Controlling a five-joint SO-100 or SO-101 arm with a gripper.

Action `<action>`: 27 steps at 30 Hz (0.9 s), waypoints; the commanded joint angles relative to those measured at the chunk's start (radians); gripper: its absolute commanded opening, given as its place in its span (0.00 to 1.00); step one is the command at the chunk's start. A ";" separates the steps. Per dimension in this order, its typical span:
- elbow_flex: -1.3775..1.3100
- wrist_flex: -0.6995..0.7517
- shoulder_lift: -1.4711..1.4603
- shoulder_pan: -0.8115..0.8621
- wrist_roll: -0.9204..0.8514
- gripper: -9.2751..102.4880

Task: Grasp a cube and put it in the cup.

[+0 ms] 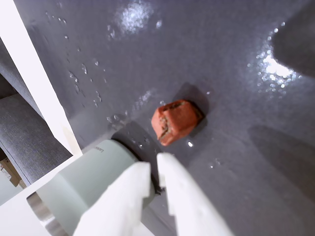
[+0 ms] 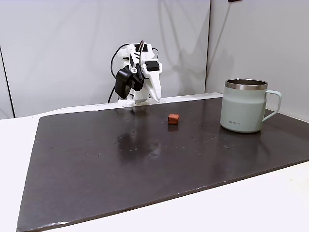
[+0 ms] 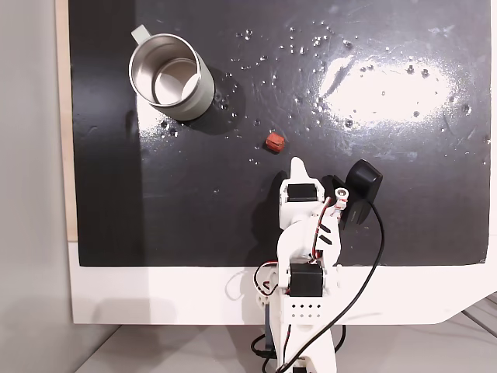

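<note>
A glossy dark mat (image 2: 145, 159) is laid over a smooth white tabletop (image 2: 251, 203), and light glare and fine droplets are seen on it. The cube (image 1: 174, 121) is matt reddish-brown, rough and chipped on one face. The cup (image 2: 243, 107) is coated in smooth pale sage-green, with a bare brushed steel rim. The hand (image 1: 153, 173) is made of white matt plastic.

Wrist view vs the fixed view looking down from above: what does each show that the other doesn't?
Wrist alone: the cube's chipped, rough face and the narrow gap between the gripper's white fingertips. Top-down alone: the cup's steel inside, its handle, and the arm's base with cables. Both: cube lying free on the dark mat, ahead of the gripper, cup off to one side.
</note>
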 commanded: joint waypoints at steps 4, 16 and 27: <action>-0.005 -0.031 0.014 -0.051 -0.025 0.08; -0.005 -0.031 0.014 -0.051 -0.018 0.08; -0.077 -0.012 0.014 -0.037 -0.012 0.08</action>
